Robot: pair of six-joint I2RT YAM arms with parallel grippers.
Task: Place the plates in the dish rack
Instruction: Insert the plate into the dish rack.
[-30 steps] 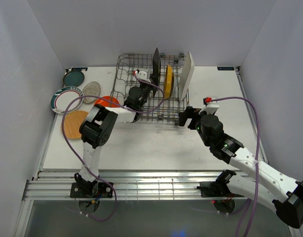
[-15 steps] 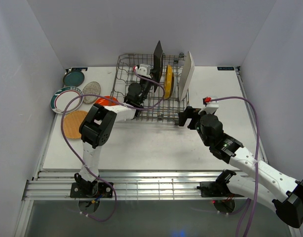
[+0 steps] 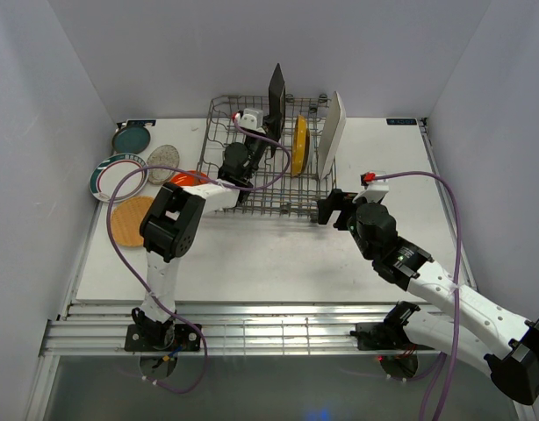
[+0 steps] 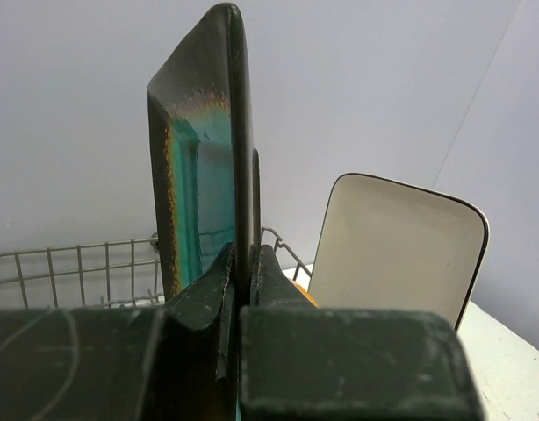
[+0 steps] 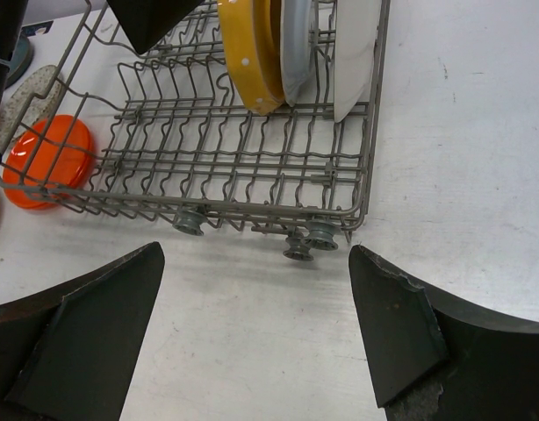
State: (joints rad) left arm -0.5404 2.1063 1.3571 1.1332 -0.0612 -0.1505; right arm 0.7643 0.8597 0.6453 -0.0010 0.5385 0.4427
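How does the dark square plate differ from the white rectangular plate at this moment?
The dark square plate has a teal-green centre; the white rectangular plate is plain cream with a thin dark rim. The dark plate is pinched between the fingers of the left gripper; the white one stands free in the dish rack. Both stand on edge.

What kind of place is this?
Probably a robot test booth, not a kitchen: bare white walls enclose a white table with a dish rack, and two arms are bolted at its edge.
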